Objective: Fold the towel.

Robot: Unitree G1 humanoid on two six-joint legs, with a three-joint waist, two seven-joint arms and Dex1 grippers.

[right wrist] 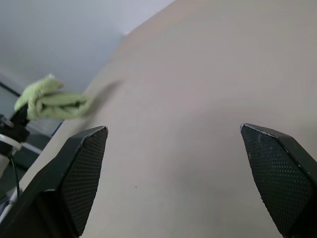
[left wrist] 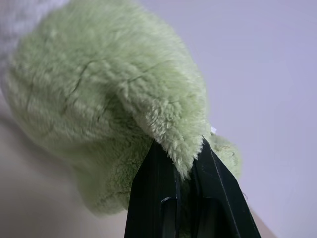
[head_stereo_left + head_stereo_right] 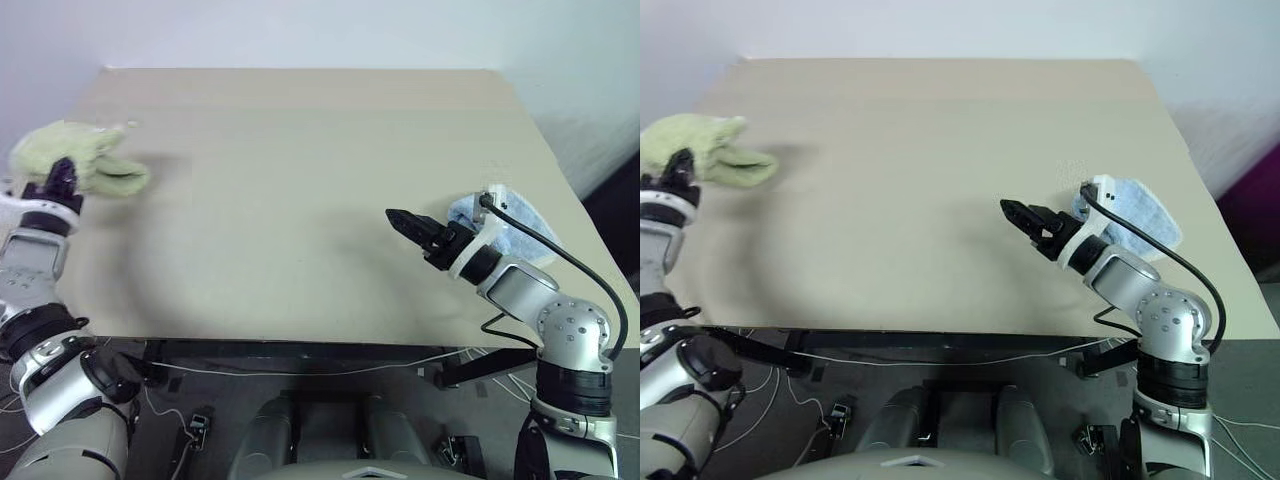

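Observation:
The light green towel (image 3: pixel 82 158) hangs bunched up above the table's far left edge, lifted off the surface. My left gripper (image 3: pixel 60 178) is shut on it; in the left wrist view its two black fingers (image 2: pixel 148 198) pinch a fold of the green terry cloth (image 2: pixel 104 109). My right gripper (image 3: pixel 398 222) hovers over the right part of the table (image 3: pixel 290 200), open, with nothing between its fingertips (image 1: pixel 84 168). In the right wrist view the green towel (image 1: pixel 49 103) shows far off at the table's edge.
A light blue terry towel (image 3: pixel 500 222) lies on the table's right side, just behind my right wrist. A black cable (image 3: pixel 570 265) runs along the right arm. The table's front edge is close to my arms.

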